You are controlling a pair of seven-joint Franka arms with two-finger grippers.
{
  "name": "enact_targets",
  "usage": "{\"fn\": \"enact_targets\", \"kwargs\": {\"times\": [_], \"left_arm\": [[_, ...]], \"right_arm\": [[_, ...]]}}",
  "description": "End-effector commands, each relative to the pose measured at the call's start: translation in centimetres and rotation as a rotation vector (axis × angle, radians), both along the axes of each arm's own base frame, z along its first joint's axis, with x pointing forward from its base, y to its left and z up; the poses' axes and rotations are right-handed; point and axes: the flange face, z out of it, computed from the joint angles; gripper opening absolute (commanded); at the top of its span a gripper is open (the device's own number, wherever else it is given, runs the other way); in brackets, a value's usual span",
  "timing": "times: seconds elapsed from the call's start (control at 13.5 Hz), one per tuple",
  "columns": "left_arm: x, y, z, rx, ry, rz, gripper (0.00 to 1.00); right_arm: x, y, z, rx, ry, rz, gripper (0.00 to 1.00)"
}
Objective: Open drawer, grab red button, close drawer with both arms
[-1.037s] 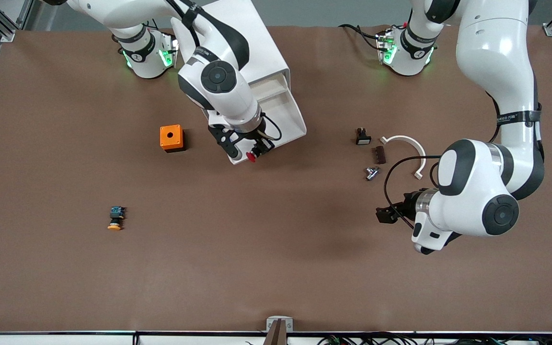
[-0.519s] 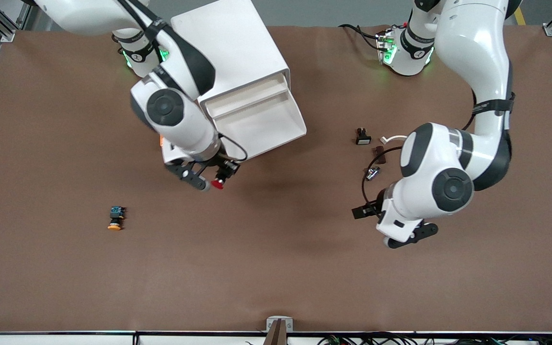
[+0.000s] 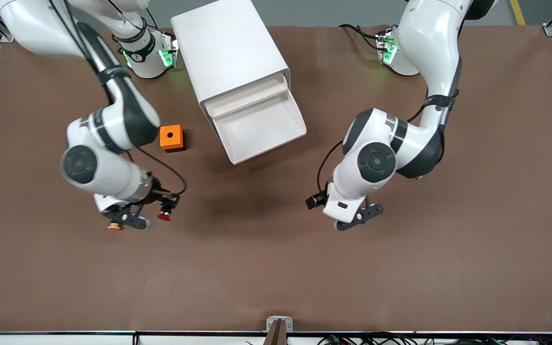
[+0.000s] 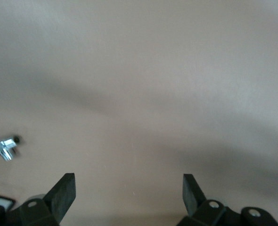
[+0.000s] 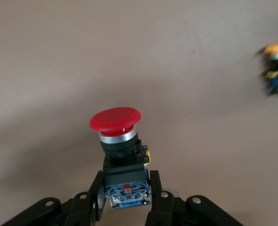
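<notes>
From my station: the right gripper (image 3: 154, 216) hangs over bare brown table (image 3: 266, 268), nearer the front camera than the cabinet (image 3: 230, 52), its fingers pinching the red-capped button (image 5: 116, 123) by the dark body; an orange-capped button (image 3: 114, 226) lies just beside it; the drawer (image 3: 261, 127) stands pulled out, its rim clear of both arms; the left gripper (image 4: 129, 188), elbow raised, hovers over open table with fingers spread apart.

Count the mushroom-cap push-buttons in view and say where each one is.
2. The red button is held in the right gripper above the table. The orange-capped button lies on the table beside that gripper, partly hidden by it.
</notes>
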Motion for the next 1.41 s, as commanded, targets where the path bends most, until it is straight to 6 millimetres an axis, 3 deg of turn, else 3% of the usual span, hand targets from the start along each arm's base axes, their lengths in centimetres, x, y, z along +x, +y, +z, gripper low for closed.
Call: {"fn": "enact_targets", "kwargs": {"times": [0.0,0.3,0.44,0.67,1.33], "left_arm": [[-2.8,-2.3,-0.5,0.029,0.012,-0.023,0.99],[-5.9,-7.2,-2.9,0.041,0.016,0.051,0.99],[-8.5,-9.6,-4.4,0.059,0.039,0.03,1.0],[-11.6,-12.3,-5.1,0.08,0.056,0.036,1.0],[-20.8,-19.1,-5.9,0.103,0.106,0.003,1.0]], "right_arm": [[1.3,-4.7,-2.5,0.031,-0.004,0.097,0.02],[1.7,-9.3,-7.1,0.013,-0.007,0.177,0.02],[1.3,-9.8,-9.7,0.012,-0.022,0.196,0.02],[1.1,-11.0,-12.7,0.012,-0.025,0.211,0.02],[-0.1,-12.8,-15.3,0.017,0.011,0.164,0.06]]}}
